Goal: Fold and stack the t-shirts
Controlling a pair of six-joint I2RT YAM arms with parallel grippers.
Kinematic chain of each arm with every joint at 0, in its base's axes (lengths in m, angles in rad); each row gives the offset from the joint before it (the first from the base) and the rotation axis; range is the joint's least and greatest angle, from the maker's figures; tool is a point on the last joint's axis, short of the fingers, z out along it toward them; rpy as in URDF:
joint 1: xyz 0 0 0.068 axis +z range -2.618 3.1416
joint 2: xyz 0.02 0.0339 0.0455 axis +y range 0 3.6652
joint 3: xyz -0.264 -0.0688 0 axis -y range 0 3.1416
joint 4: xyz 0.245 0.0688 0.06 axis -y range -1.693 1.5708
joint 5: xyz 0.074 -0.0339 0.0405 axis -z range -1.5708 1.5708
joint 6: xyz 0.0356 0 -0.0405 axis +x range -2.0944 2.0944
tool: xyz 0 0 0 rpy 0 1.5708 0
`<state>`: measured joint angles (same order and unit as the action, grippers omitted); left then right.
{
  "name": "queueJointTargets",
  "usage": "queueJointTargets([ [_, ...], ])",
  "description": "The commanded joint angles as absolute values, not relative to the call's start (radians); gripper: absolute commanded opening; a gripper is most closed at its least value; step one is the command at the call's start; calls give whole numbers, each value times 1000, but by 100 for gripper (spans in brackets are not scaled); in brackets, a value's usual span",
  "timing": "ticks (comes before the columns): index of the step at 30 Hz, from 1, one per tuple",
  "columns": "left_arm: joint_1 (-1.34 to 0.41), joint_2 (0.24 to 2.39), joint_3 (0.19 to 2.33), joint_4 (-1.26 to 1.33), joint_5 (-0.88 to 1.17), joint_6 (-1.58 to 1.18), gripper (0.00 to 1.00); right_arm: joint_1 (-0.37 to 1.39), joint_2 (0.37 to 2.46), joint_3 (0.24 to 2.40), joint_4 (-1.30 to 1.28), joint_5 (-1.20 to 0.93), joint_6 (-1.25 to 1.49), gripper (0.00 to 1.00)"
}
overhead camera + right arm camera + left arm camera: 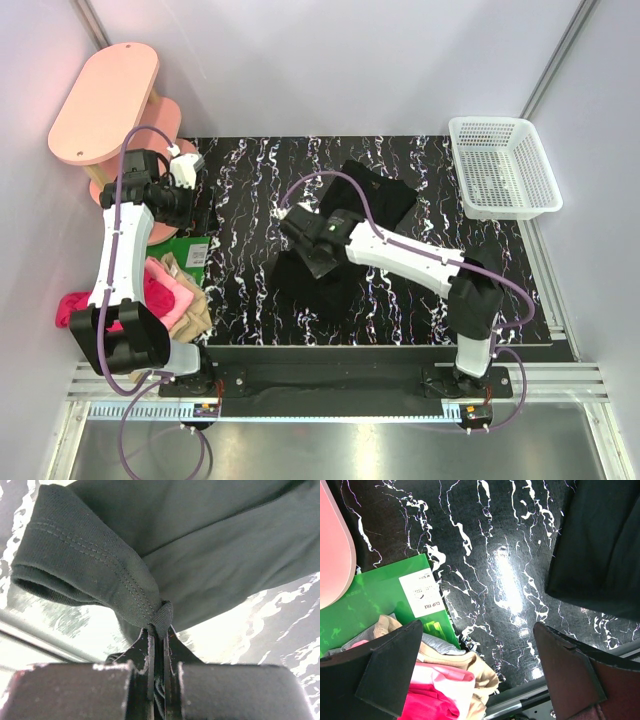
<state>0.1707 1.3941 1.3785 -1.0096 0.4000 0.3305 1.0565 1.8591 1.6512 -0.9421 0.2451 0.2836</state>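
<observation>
The right gripper [159, 630] is closed tight on the black tee [200, 545], with a stitched edge of the cloth pinched between its fingertips. That edge looks like a sleeve cuff, though the view is too close to be sure. From above, the black tee [385, 200] lies rumpled in the middle of the table [240, 200], partly under the right arm, with the right gripper [300, 245] at its left side. The left gripper [477, 630] hangs over the table's left part with its jaws spread wide and nothing between them. Below it lies a green packet [385, 605] and, overlapping that packet's near edge, a pile of pink, magenta and tan tees [450, 690]. The pile [175, 295] sits at the table's left edge, well apart from the black tee.
</observation>
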Motion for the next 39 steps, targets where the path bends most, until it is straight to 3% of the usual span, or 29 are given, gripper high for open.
queueJointTargets([
  [1,172,1390,1405,-1005,410,345,99,979,1851,1651,-865,230,210,0],
  [25,169,1416,1373,-1006,420,360,99,690,2108,1822,-788,152,74,0],
  [28,169,1408,1364,-1008,429,367,99,672,2146,1839,-790,204,78,34],
  [29,170,1407,1361,-1008,431,374,99,667,2155,1851,-799,216,78,55],
  [32,169,1399,1350,-1011,430,377,99,647,2177,1902,-813,284,94,85],
  [39,170,1381,1331,-1019,423,394,99,621,2204,2135,-911,547,120,90],
])
